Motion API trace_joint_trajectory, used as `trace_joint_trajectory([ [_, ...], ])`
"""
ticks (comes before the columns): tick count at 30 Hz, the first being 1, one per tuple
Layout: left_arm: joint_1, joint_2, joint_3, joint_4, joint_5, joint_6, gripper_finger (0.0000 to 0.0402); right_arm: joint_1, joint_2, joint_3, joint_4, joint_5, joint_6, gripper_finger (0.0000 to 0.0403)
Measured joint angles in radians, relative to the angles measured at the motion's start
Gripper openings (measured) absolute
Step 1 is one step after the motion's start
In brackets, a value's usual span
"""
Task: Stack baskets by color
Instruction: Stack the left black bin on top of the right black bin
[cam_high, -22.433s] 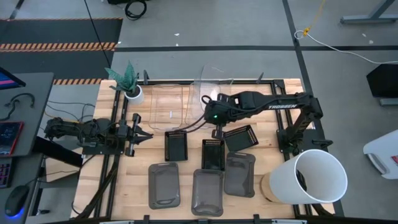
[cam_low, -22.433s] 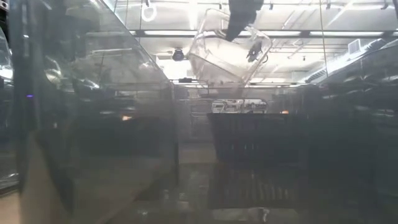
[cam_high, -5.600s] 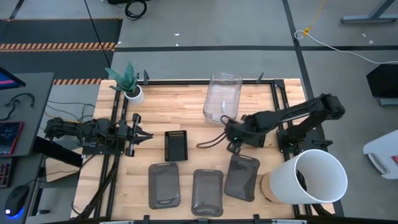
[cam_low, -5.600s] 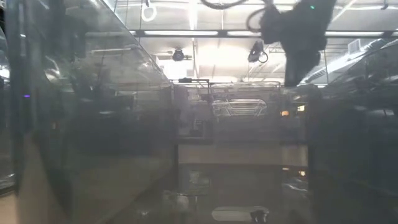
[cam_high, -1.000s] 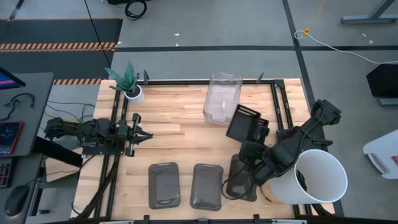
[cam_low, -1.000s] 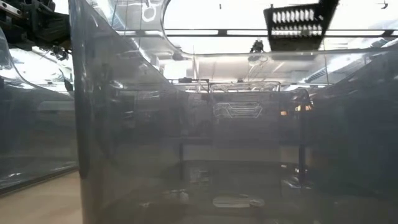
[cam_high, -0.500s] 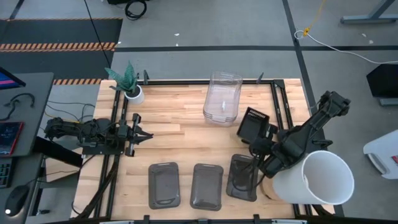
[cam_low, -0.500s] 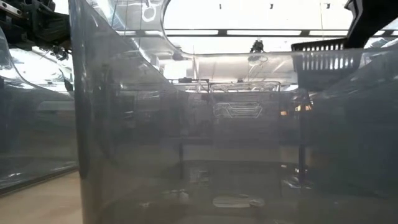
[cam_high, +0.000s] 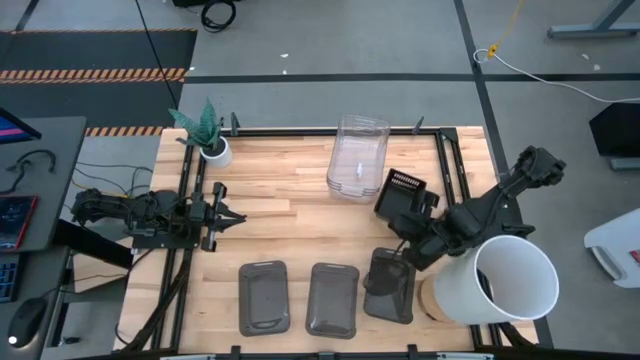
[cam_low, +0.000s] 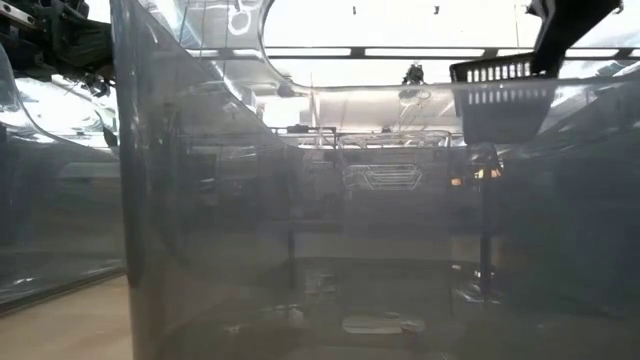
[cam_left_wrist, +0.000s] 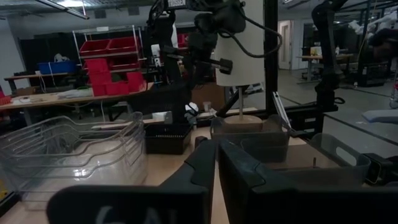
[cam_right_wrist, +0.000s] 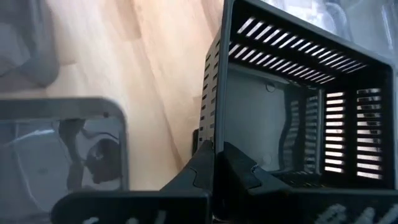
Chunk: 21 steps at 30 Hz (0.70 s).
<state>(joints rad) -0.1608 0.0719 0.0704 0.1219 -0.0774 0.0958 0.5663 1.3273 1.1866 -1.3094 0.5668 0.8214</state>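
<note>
1. The right pincer (cam_high: 412, 238) is clenched on the rim of a black slotted basket (cam_high: 402, 198) and carries it in the air over the right side of the table (cam_high: 300, 240), tipped on edge; the right wrist view shows the wall of that basket (cam_right_wrist: 292, 106) pinched between the fingers.
2. The low view shows the same black basket (cam_low: 500, 95) hanging high, clear of the surface.
3. The clear baskets (cam_high: 358, 158) sit nested in 1 stack at the far middle of the table, near the held basket but apart from it.
4. 3 dark grey baskets lie in a row along the near edge: the left grey basket (cam_high: 264, 297), the middle grey basket (cam_high: 333, 300) and the right grey basket (cam_high: 390, 286), which lies just below the right pincer.
5. The left pincer (cam_high: 228, 217) rests at the left side of the table, well apart from every basket, its fingers (cam_left_wrist: 249, 174) closed together.
6. A white lamp (cam_high: 510, 283) stands at the near right corner, and a white plant pot (cam_high: 214, 150) at the far left.
</note>
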Motion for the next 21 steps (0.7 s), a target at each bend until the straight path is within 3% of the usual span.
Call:
trace_joint_trajectory([
  [11,0.000,0.000,0.000,0.000,0.000,0.000,0.0035,-0.185,-0.088,0.014,-0.022,-0.120,-0.149,0.0012],
  [21,0.000,0.000,0.000,0.000,0.000,0.000,0.0030,-0.283,-0.136,0.014,-0.057,-0.454,-0.107,0.0012],
])
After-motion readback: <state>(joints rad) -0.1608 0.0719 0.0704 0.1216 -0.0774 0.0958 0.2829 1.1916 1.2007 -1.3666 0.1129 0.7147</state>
